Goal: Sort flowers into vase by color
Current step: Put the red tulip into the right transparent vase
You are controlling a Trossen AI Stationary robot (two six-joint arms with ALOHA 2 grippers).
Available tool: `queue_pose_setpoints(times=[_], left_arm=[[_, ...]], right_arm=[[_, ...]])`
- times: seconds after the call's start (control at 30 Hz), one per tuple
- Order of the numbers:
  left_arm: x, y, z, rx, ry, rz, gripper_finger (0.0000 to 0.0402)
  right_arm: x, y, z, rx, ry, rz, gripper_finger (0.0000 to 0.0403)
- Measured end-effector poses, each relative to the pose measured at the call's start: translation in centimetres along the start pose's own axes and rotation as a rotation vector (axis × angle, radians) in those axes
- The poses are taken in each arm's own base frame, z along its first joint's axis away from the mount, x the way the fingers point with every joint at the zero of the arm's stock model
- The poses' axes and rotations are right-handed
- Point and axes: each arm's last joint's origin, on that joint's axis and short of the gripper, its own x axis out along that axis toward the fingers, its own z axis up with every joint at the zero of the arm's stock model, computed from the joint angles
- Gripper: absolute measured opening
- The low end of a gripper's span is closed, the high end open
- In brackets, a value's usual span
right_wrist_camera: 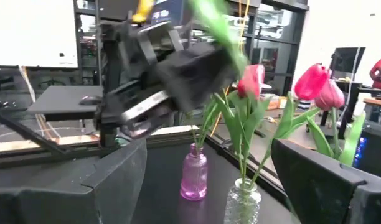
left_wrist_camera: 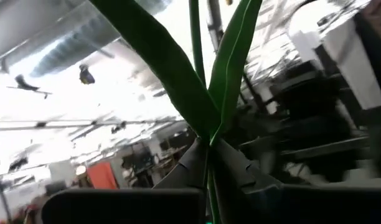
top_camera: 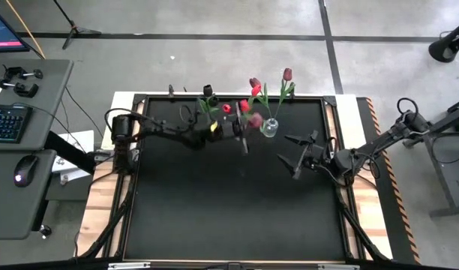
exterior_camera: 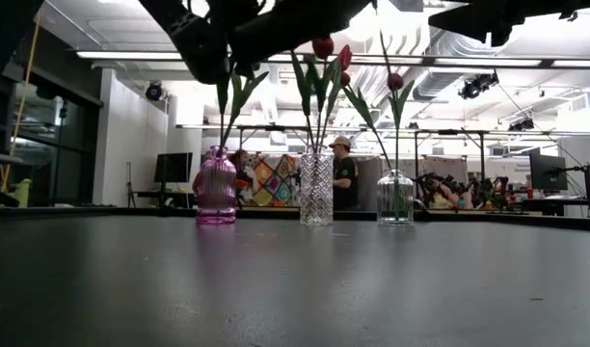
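Note:
My left gripper (top_camera: pixel 241 129) is above the far middle of the black table (top_camera: pixel 229 217), shut on a tulip's green stem with two long leaves (left_wrist_camera: pixel 178 74); its head is outside the left wrist view. Along the far edge stand three vases. The pink vase (exterior_camera: pixel 216 188) holds green leaves, the cut-glass vase (exterior_camera: pixel 316 188) holds red tulips (exterior_camera: pixel 322 46), and the round clear vase (exterior_camera: pixel 395 198) holds a maroon tulip (exterior_camera: pixel 395 82). My right gripper (top_camera: pixel 291 155) hovers open to the right of the vases, holding nothing. My left gripper pinches the tulip's stem (left_wrist_camera: pixel 209 144) between its two fingers, right where the two leaves branch off. The stem runs on back between the fingers (left_wrist_camera: pixel 234 174), and the leaves spread out beyond their tips. The flower is lifted clear of the table.
A side desk with a keyboard (top_camera: pixel 6 122) and a mouse (top_camera: pixel 23 169) stands left of the table. The near half of the table lies bare. A person (exterior_camera: pixel 345 169) stands in the room behind the vases.

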Motion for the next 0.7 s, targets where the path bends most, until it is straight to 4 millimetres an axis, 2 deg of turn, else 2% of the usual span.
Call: queue_pose_setpoints(times=[0.13,0.37,0.7], left_arm=[[0.2,1.7,-1.0,-0.042,0.054,0.002,0.0000],[0.4,2.3,-1.5,-0.066,0.096,-0.016,0.0000],[0.6,-3.3,-0.7,0.057,0.197,-0.195,0.0000]], right_arm=[[-0.2,0.3,0.0,-0.012,0.001,0.019,0.0332],[-0.2,0.4,-0.1,-0.025,0.004,0.025,0.0332],[-0.2,0.4,-0.1,-0.029,0.006,0.026,0.0332]])
